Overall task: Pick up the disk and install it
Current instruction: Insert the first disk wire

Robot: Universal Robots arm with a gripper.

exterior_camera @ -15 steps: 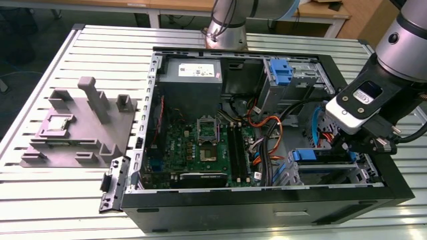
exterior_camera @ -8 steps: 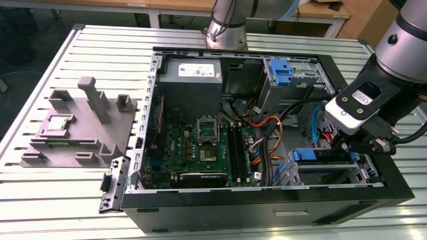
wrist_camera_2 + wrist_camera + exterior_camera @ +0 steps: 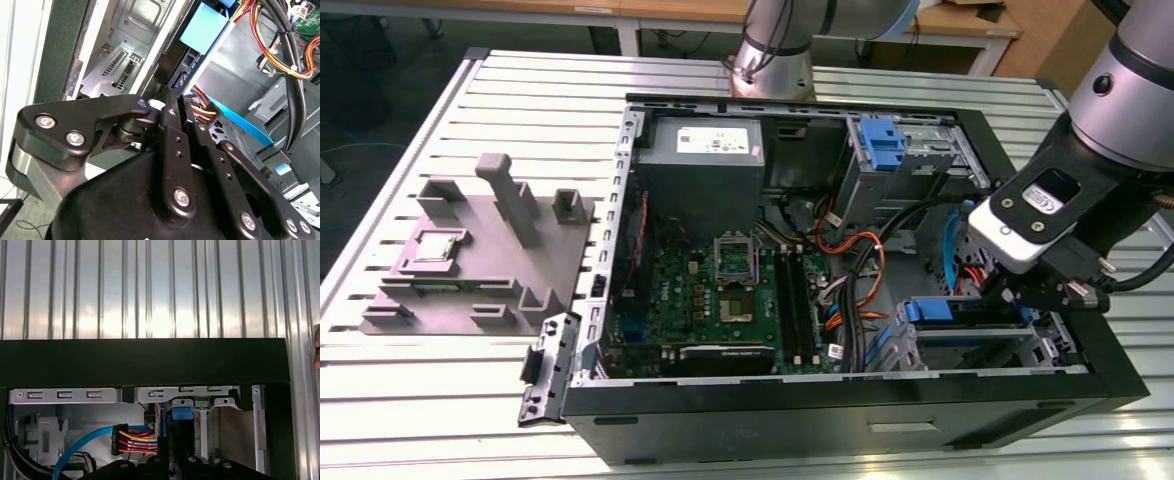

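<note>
The disk (image 3: 947, 312), with its blue carrier frame, sits low in the drive bay at the exterior view's right of the open computer case (image 3: 854, 425). My gripper (image 3: 1011, 295) reaches down at the disk's right end and looks shut on it. In the first wrist view the black fingertips (image 3: 150, 466) flank the disk's blue tab (image 3: 182, 413), just under the case's black wall (image 3: 145, 362). The second wrist view has the gripper's (image 3: 165, 102) black linkages drawn close together. Most of the disk's body is hidden by the bay and the gripper.
A bundle of red, yellow and orange cables (image 3: 854, 260) and a blue flat cable (image 3: 240, 125) run close beside the bay. A second blue bracket (image 3: 883, 140) sits in the upper drive cage. On the slatted table (image 3: 520, 80), a grey fixture block (image 3: 480, 250) holds a small silver chip (image 3: 438, 245).
</note>
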